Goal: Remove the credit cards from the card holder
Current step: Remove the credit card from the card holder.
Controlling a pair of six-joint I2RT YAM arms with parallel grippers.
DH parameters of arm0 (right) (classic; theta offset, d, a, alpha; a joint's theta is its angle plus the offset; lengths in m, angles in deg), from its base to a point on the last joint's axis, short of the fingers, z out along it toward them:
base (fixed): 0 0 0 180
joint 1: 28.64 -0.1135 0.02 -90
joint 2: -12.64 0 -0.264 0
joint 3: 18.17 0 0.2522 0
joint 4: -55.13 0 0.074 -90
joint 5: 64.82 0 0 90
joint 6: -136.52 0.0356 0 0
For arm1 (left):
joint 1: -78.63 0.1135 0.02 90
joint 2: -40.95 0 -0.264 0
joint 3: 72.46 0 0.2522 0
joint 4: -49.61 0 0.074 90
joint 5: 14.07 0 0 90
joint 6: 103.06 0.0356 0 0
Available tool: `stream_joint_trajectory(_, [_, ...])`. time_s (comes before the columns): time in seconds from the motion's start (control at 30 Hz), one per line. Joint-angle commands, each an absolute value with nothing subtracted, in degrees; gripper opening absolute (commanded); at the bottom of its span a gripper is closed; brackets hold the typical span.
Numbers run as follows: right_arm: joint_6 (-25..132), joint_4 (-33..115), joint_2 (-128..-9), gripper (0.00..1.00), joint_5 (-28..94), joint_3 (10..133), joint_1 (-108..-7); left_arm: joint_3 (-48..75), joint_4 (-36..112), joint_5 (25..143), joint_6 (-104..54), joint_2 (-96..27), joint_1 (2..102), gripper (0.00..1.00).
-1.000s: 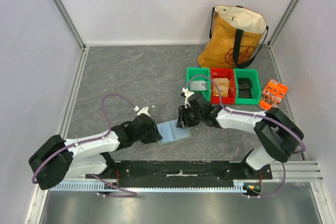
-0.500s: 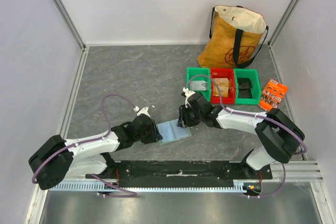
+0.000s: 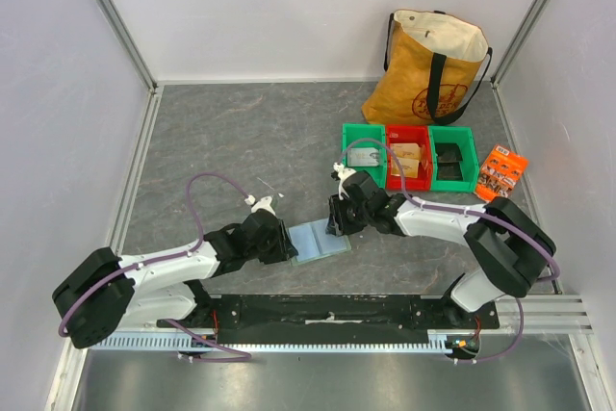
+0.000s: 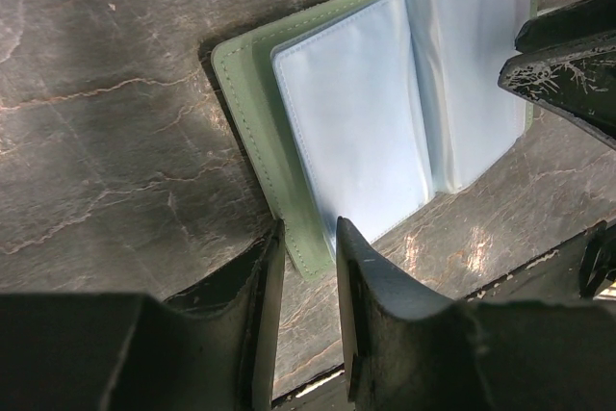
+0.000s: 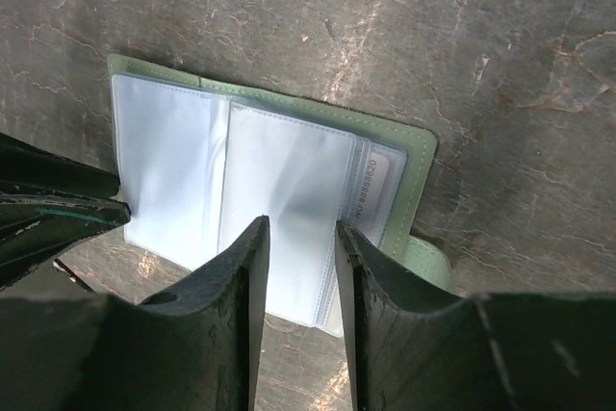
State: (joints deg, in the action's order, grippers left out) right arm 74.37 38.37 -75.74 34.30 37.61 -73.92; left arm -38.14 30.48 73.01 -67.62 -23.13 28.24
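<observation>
The pale-green card holder (image 3: 319, 240) lies open on the table, with its blue-grey pocket panels (image 4: 385, 113) facing up. A pale card with printed numbers (image 5: 381, 183) shows inside the right pocket, beside the tab (image 5: 429, 264). My left gripper (image 3: 288, 244) is low at the holder's left edge, jaws narrowly apart, with the green corner (image 4: 303, 243) between the fingertips. My right gripper (image 3: 333, 223) hovers over the right pocket panel (image 5: 289, 180), jaws narrowly apart and empty. Each gripper's fingers show in the other's wrist view (image 4: 568, 64) (image 5: 58, 204).
Three bins stand behind the right arm: a green one (image 3: 364, 134), a red one (image 3: 408, 132) and another green one (image 3: 452, 134). They hold a greyish, a tan and a dark flat item. A yellow tote bag (image 3: 428, 69) stands at the back. An orange packet (image 3: 501, 172) lies to the right.
</observation>
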Motion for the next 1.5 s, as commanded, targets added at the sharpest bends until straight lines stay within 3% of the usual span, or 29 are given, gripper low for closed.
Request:
stream_joint_trajectory(0.0, [74.20,39.09,-76.66,0.40,35.37,39.01,-74.43,-39.19,30.75,72.94,-66.23,-23.48,28.01,0.35])
stream_joint_trajectory(0.93, [82.02,49.46,-80.35,0.38,48.03,40.59,-76.98,-39.72,31.98,73.82,-66.76,-23.83,27.74,0.35])
stream_joint_trajectory(1.3, [77.46,40.07,-82.91,0.40,40.57,51.40,-83.31,-42.26,30.22,71.53,-68.95,-11.80,27.74,0.39])
stream_joint_trajectory(1.47, [76.75,31.81,-73.96,0.54,25.56,49.22,-83.31,-41.04,28.29,71.18,-68.52,-9.94,27.74,0.41])
